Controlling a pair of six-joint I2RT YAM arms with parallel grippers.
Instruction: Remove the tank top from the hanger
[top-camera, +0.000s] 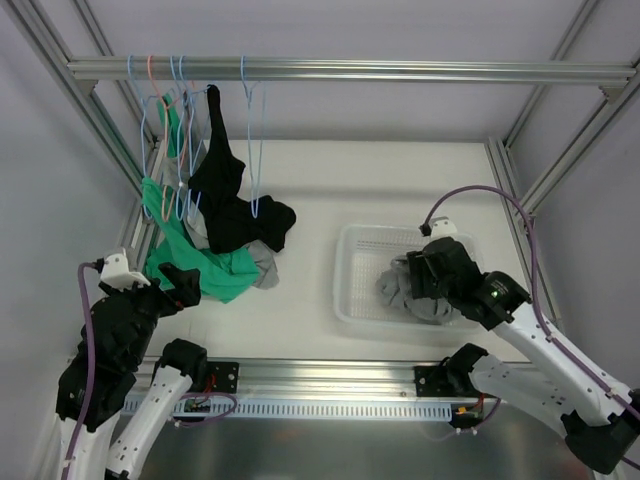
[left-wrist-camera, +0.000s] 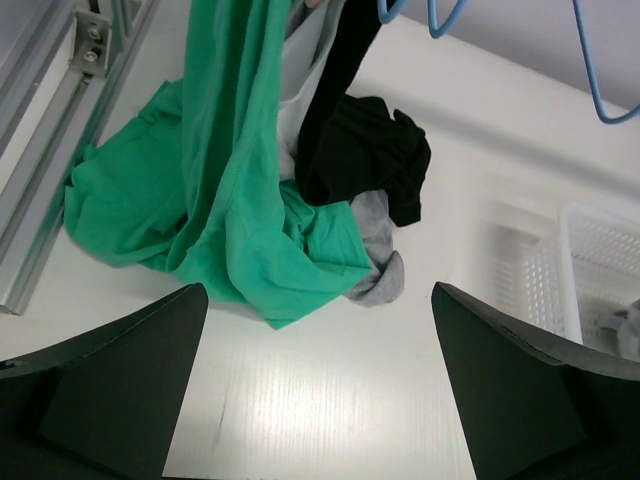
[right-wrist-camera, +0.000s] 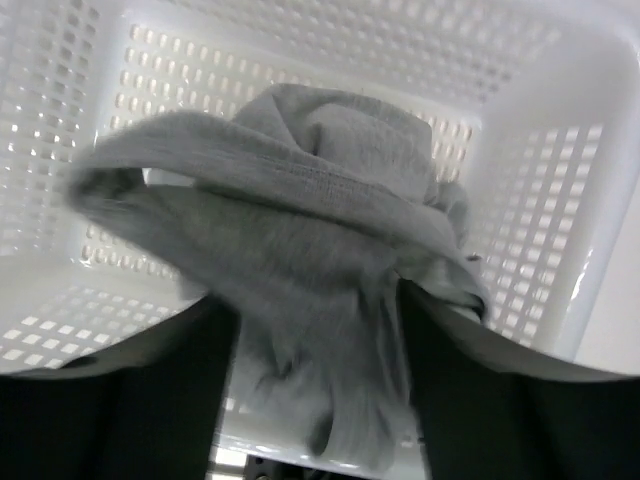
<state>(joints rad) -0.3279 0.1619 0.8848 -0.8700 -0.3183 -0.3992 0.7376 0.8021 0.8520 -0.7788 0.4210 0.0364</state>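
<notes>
Now: grey tank top in the basket, hanger on the rail

Nearest to me, at about 4 o'clock on the table (top-camera: 400, 180), my right gripper (right-wrist-camera: 315, 300) hangs tilted down into the white plastic basket (top-camera: 347, 300). Its two fingers stand partly apart with a fold of the light grey tank top (right-wrist-camera: 330, 170) filling the gap between them. I cannot tell whether they pinch the cloth or only flank it. The tank top is bunched in a heap inside the basket, on the side nearest me, with the perforated walls rising around it.

At about 8 o'clock my left gripper (left-wrist-camera: 318, 295) is spread wide over bare table, with nothing between its fingers and touching nothing.

Just beyond it, toward 10 o'clock, a green garment (left-wrist-camera: 240, 230) droops from above and pools on the table. A black garment (left-wrist-camera: 370, 150) lies against it, and a small grey piece of cloth (left-wrist-camera: 375, 280) pokes out from under them.

Farthest off, at 11 to 12 o'clock, the metal rail (top-camera: 400, 70) carries a row of wire hangers. The light-blue hanger (top-camera: 252, 140) hangs there by its hook, well apart from the tank top.
</notes>
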